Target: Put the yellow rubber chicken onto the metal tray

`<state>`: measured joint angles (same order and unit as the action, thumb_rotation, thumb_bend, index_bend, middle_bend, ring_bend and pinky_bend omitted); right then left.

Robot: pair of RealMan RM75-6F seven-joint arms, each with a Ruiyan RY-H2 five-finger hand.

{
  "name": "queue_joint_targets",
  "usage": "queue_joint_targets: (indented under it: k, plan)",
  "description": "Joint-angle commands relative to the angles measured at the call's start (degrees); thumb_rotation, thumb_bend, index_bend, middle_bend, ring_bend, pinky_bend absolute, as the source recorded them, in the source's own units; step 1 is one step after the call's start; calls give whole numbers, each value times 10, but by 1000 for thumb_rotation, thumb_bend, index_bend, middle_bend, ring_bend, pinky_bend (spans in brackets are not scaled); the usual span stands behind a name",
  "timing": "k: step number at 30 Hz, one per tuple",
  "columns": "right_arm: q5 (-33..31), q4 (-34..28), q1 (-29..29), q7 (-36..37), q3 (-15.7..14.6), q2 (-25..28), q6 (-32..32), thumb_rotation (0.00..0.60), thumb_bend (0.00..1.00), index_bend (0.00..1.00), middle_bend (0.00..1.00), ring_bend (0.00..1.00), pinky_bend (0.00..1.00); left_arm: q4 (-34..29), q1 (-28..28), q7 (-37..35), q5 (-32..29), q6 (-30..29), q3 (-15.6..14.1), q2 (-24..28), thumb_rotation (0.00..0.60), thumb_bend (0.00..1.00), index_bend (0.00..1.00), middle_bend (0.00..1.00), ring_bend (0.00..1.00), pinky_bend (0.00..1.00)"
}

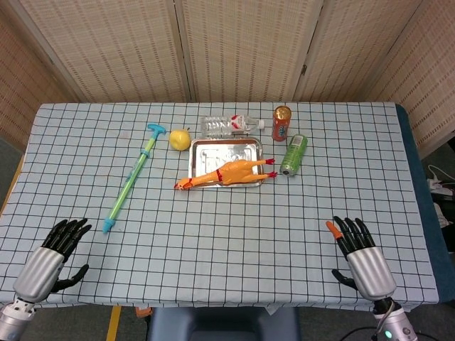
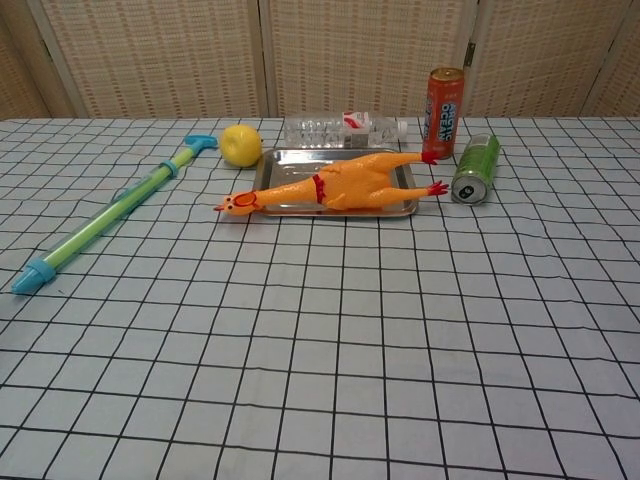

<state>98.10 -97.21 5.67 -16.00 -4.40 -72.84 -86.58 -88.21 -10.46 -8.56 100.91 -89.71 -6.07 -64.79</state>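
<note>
- The chicken (image 1: 226, 172) is seen lying on its side across the near part of the tray (image 1: 226, 146), set at a slant.
- Its body is yellow-orange and plump, with a thin red band around the base of the neck.
- The long neck and head are stretched past the tray's near left corner and rest over the checked cloth (image 1: 234, 234); an orange beak is shown at the tip.
- The legs are pointed right, ending in red feet at the tray's right edge; both feet are seen just past the rim.
- In the chest view the chicken (image 2: 335, 185) covers most of the tray (image 2: 290, 157), with a strip of bare metal left at the far side.
- A yellow apple is placed just left of the tray, and a clear bottle (image 1: 231, 125) is laid on its side beyond it.
- An orange can (image 1: 282, 123) stands upright far right of the tray; a green can (image 1: 293, 154) lies on its side to the tray's right.
- A green and blue water squirter (image 1: 132, 177) is laid out left of the tray.
- The left hand (image 1: 51, 259) is held at the near left corner of the table, fingers spread, nothing in it.
- The right hand (image 1: 360, 255) is held at the near right, fingers likewise apart and empty, well away from the chicken.
</note>
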Motion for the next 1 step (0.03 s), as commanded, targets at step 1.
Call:
queue_joint_targets:
  k: [1]
  plan:
    - [-11, -2, 1, 17, 1, 10, 11, 600, 8, 0, 0, 0, 0, 9, 8, 18, -15, 22, -7, -9, 600, 359, 0, 0, 0, 0]
